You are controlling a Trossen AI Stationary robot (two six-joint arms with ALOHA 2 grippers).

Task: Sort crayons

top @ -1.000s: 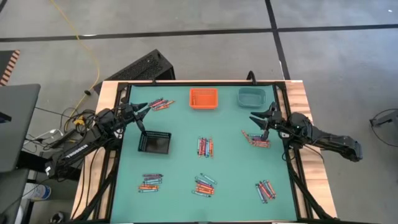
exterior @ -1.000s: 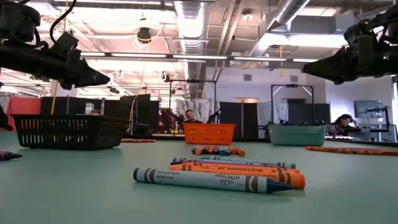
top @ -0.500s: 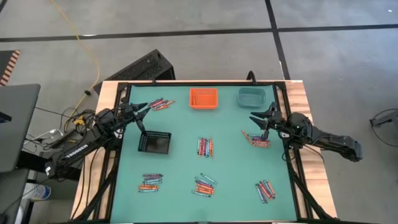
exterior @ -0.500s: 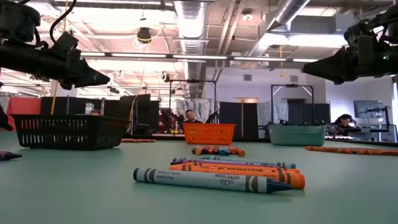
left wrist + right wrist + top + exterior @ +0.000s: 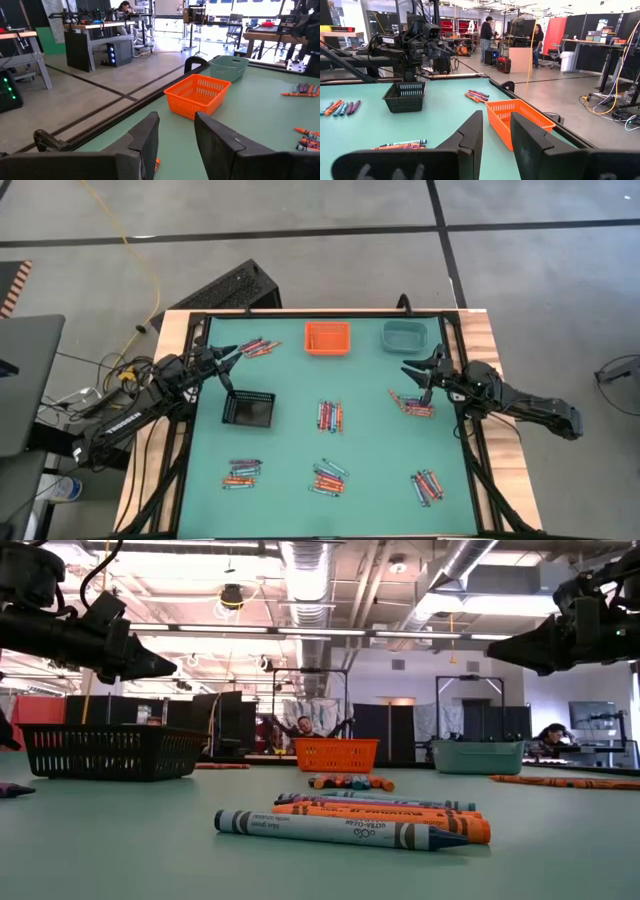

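room: open workshop, grey floor with dark tape lines; green table (image 5: pixel 365 425) centre frame in the high view, wood border around it.
change: none on the table vs one second back. Both arms, all piles and all bins sit in the same spots; only a person far behind the orange bin in the low view has raised both arms.
meaning: sorting not started, by the look of it. Every crayon lies loose on the mat; nothing visible in the bins from above.
left gripper (image 5: pixel 232 356): upper left of the table, hovering clear of the mat beside the black bin (image 5: pixel 249 409); fingers part-open with a clear gap, holding nothing.
crayons, left to right: pile at upper left (image 5: pixel 259 346) just past the left gripper; lower-left pile (image 5: pixel 241 473); centre pile (image 5: pixel 330 416); lower-centre pile (image 5: pixel 327 477); right pile (image 5: pixel 414 405); lower-right pile (image 5: pixel 428 485).
orange bin (image 5: pixel 327 337): top centre, against the far edge.
teal bin (image 5: pixel 405 334): top, right of the orange one.
right gripper (image 5: pixel 417 370): right of centre, raised above the right pile; fingers apart, nothing between them.
obstructions: black bin sits between the left gripper and the centre pile. Colours are mixed within each pile and the sticks lie touching, so single picks will likely be fiddly.
off-table: cables and a yellow cord on the floor at left.
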